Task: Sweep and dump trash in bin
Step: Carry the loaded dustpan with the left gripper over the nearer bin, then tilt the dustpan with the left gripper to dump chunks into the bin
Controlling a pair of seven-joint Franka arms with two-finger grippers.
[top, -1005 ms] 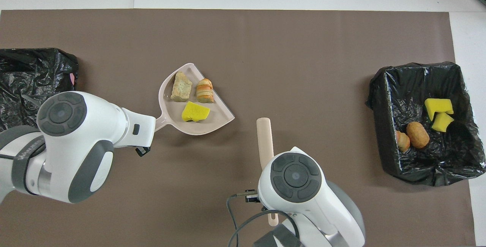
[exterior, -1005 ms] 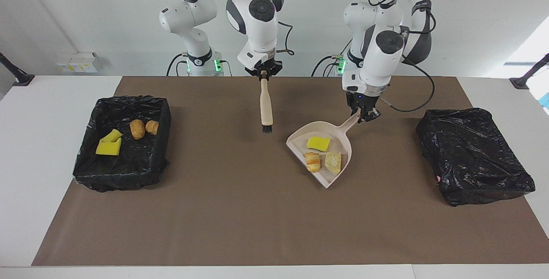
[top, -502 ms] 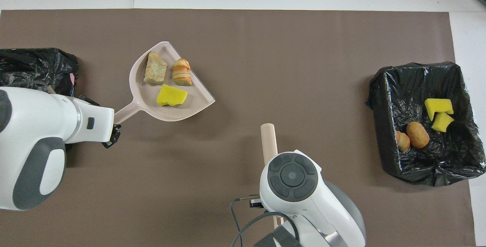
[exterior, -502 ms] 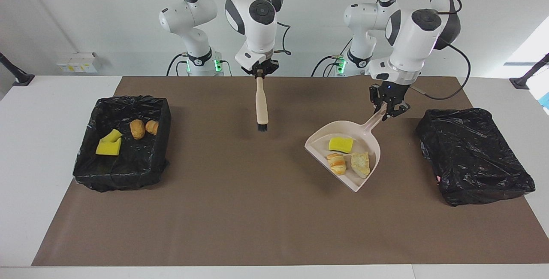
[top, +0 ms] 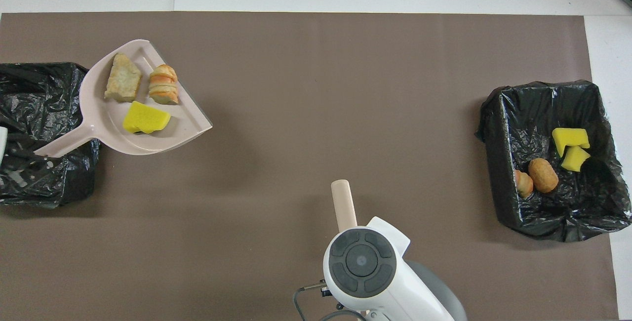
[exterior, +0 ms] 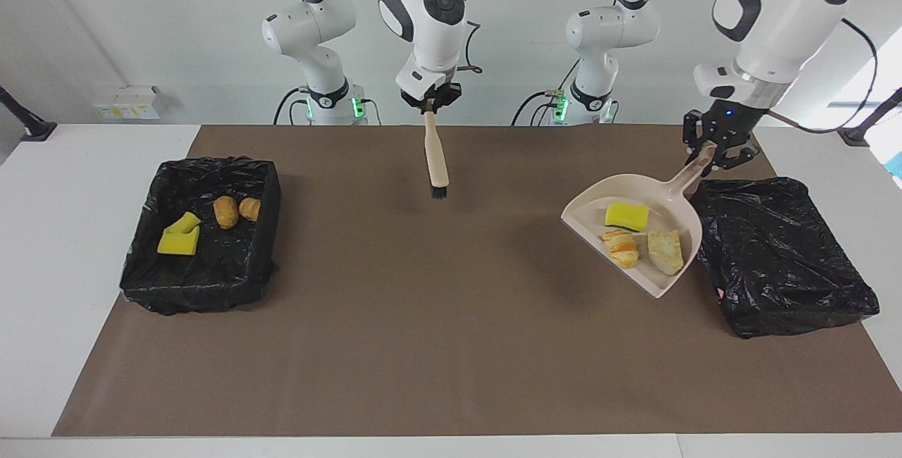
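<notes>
No legible text, seemingly.

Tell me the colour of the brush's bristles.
Black, below a beige handle; the brush shows best in the facing view.

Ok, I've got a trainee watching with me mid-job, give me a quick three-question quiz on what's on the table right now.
1. True or false: the dustpan in the left gripper is empty.
2. How many pieces of trash lie in the open bin toward the right arm's end of the table? A) two B) four C) six
3. Fill in: the right gripper is shut on the ____, which hangs bristles down over the brown mat.

Key:
1. False. It carries a yellow sponge piece and two bread chunks.
2. B. Two sponge pieces and two bread chunks.
3. Brush.
</notes>
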